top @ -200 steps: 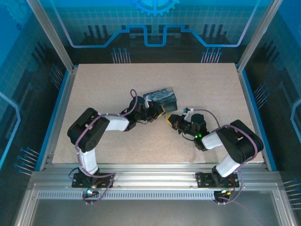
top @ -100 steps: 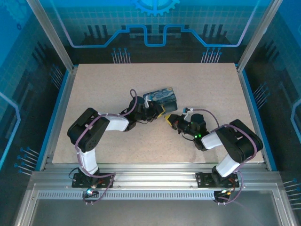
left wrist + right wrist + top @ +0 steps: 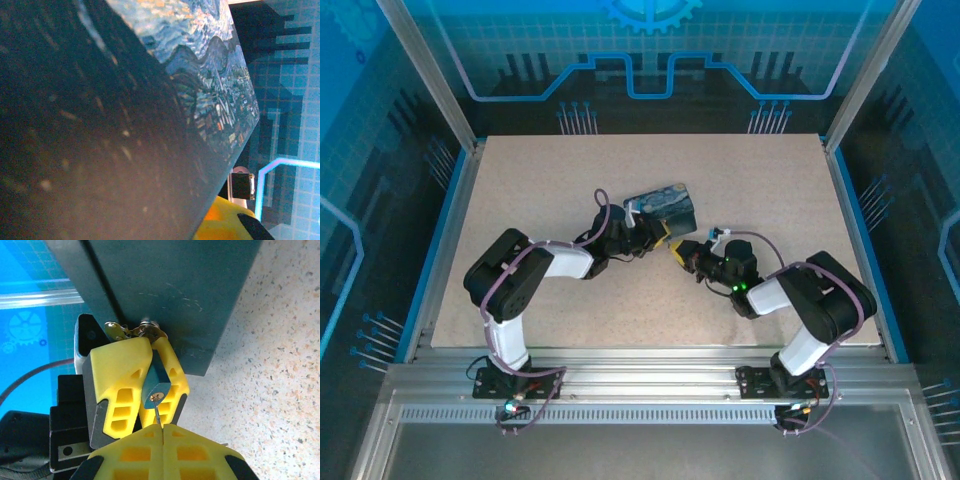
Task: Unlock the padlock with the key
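In the right wrist view the padlock (image 3: 156, 385), a tiny blue-grey body with a brass keyhole, hangs from the clasp (image 3: 144, 330) of the dark tin (image 3: 170, 285). My left gripper (image 3: 150, 365) is shut on the padlock, one yellow finger on each side. My right gripper (image 3: 162, 429) is shut on the key (image 3: 158, 415). Its thin metal blade runs from between the closed fingers into the keyhole, and its head is hidden by them. In the top view the left gripper (image 3: 655, 236) and right gripper (image 3: 682, 252) meet tip to tip beside the swirl-painted tin (image 3: 665, 204).
The tin's black side (image 3: 100, 140) and painted lid (image 3: 210, 75) press close in the left wrist view. The speckled tabletop (image 3: 540, 180) spreads around both arms. Blue rails and aluminium posts (image 3: 440, 100) fence the table on all sides.
The tin has shifted and tilted slightly up and left, with the left gripper following. The right gripper has edged a little toward it.
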Robot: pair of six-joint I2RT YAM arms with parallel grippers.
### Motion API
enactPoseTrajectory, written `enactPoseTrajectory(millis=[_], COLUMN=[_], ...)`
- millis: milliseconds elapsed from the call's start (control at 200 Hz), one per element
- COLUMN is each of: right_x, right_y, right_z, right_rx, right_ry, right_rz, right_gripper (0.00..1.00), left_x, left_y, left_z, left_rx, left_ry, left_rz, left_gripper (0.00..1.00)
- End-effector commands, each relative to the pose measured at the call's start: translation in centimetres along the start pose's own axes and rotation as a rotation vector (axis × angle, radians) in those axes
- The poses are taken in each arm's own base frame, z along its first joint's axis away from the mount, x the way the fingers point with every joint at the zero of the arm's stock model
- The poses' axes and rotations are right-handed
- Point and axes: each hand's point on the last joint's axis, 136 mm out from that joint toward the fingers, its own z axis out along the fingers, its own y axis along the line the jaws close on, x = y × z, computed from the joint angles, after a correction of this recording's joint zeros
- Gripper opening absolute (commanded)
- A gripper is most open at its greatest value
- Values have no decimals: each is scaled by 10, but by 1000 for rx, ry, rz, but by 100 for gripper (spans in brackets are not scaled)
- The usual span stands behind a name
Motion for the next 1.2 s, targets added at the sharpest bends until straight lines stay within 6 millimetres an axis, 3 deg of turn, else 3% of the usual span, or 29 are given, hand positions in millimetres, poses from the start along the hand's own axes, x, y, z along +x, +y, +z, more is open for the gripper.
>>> enactPoseTrajectory(millis=[0, 365, 570, 935, 1196], right_x=[-10, -13, -16, -25, -25], right_y=[4, -18, -12, 5, 9], right_z=[4, 11, 15, 35, 38], right_rx=[-37, -46, -57, -65, -56], right_ry=[-47, -77, -79, -82, -82], right_rz=[72, 239, 199, 148, 147], right_gripper=[0, 0, 0, 0, 0], left_x=[13, 15, 18, 51, 57], left_y=[-6, -9, -11, -13, -14], left_z=[1, 1, 0, 0, -1], left_rx=[54, 72, 87, 92, 100], left_ry=[58, 64, 77, 162, 182], left_rz=[-3, 0, -2, 9, 11], left_gripper=[0, 0, 0, 0, 0])
